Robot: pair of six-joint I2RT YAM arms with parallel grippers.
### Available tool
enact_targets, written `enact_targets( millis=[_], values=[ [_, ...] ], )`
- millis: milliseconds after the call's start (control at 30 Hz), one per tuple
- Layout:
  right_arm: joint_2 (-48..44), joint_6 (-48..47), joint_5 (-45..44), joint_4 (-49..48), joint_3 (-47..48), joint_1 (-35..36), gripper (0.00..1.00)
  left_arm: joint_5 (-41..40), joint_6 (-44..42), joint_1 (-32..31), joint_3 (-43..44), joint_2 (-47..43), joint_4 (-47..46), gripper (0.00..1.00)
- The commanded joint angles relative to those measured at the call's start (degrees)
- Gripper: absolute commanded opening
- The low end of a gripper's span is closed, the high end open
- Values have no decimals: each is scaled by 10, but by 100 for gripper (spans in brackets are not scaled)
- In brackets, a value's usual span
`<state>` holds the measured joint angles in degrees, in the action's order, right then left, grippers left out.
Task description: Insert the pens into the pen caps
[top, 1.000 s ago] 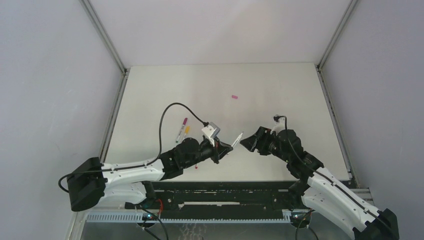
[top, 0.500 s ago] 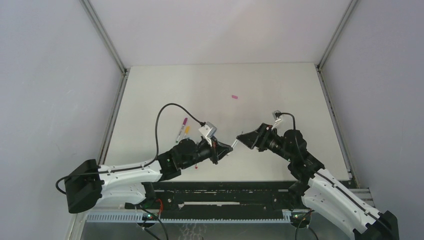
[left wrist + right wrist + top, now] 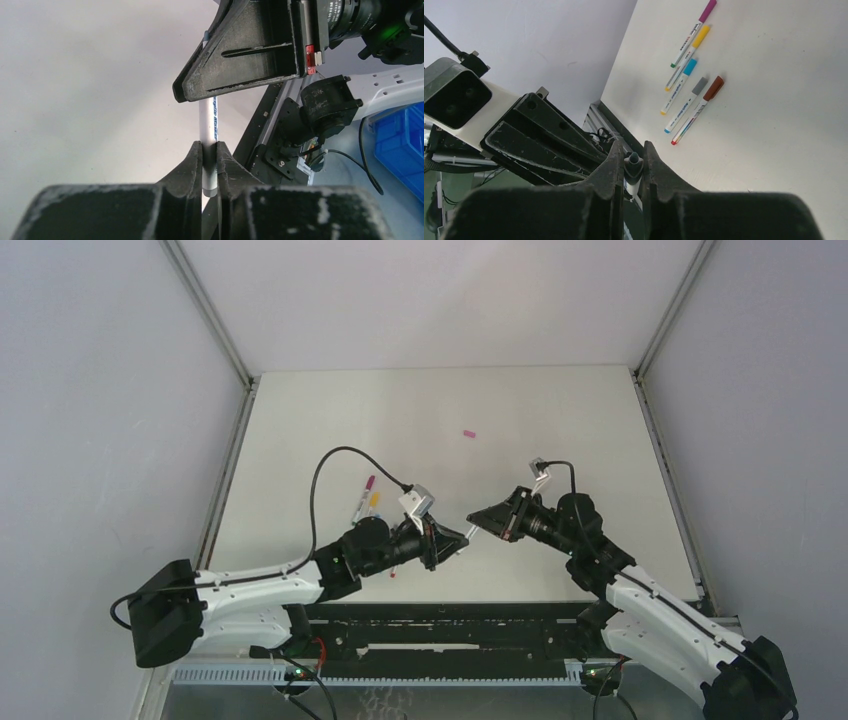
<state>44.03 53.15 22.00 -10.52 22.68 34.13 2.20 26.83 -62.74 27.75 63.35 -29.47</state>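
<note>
A white pen [image 3: 208, 125] with blue lettering hangs in the air between both arms. My left gripper [image 3: 209, 146] is shut on its rear end, a finger pressed to each side of the barrel. My right gripper [image 3: 633, 150] is shut on the other end, and the pen's dark pointed tip [image 3: 633, 161] shows between its fingers. From above, the left gripper [image 3: 462, 538] and right gripper [image 3: 474, 513] meet nose to nose over the pen [image 3: 472, 528]. A pink pen cap [image 3: 467, 433] lies alone farther back on the table.
Several pens with coloured caps on them [image 3: 686, 85] lie side by side on the table, seen from above at the left [image 3: 365, 498]. The red end of a pen shows from under the left arm. The black rail [image 3: 450, 615] runs along the near edge.
The right gripper moved left onto the pen's tip end and shut on it. The left gripper stayed in place, still round the pen.
</note>
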Motion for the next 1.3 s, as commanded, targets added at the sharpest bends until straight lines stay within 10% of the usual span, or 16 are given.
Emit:
enact_targets(
  millis=[0,567,800,967,1267],
  values=[
    [-9,-4,20,-47,3,4,0,14,8,3,19,12,-7,21],
    [26,-67,38,-39,33,50,0,35,32,17,30,30,-19,30],
    [40,-92,26,-25,47,62,0,42,40,22,22,28,-22,1],
    [63,-187,-62,98,120,78,50,31,69,62,-23,-2,-33,0],
    [236,-341,-199,253,279,32,58,70,37,259,-117,-113,17,0]
  ],
)
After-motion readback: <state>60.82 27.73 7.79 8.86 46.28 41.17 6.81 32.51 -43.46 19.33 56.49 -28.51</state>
